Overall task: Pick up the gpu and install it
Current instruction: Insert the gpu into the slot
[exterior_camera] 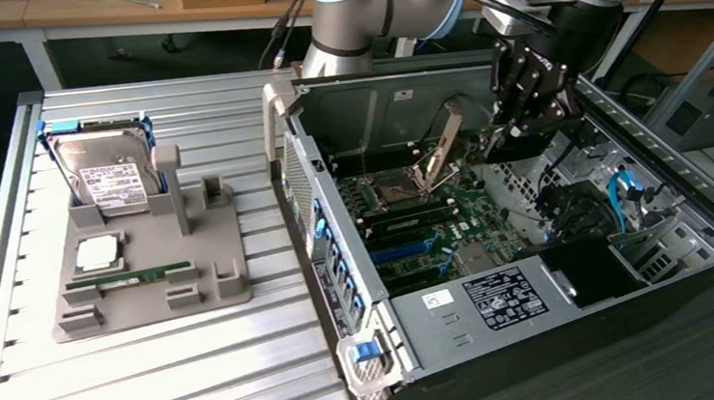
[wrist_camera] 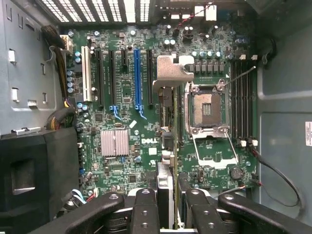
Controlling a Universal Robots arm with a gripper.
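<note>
The gripper (wrist_camera: pixel 170 207) jaws are closed on the gpu (wrist_camera: pixel 171 75), so I would hold it upright and align its edge with 1 blue slot (wrist_camera: pixel 137 78).

The gpu (wrist_camera: pixel 165 183) is edge-on, one end hidden inside the tool (wrist_camera: pixel 169 212).

Bright, even overhead light falls on the slatted table (exterior_camera: pixel 152 373) beside the computer case (exterior_camera: pixel 388 110), leaving only soft, faint shadows. Inside the case it is dimmer, and the floor beyond it lies dark. In the wrist view the motherboard (wrist_camera: pixel 126 97) is evenly lit, and the metal bracket of the gpu (wrist_camera: pixel 173 73) gleams pale.
</note>
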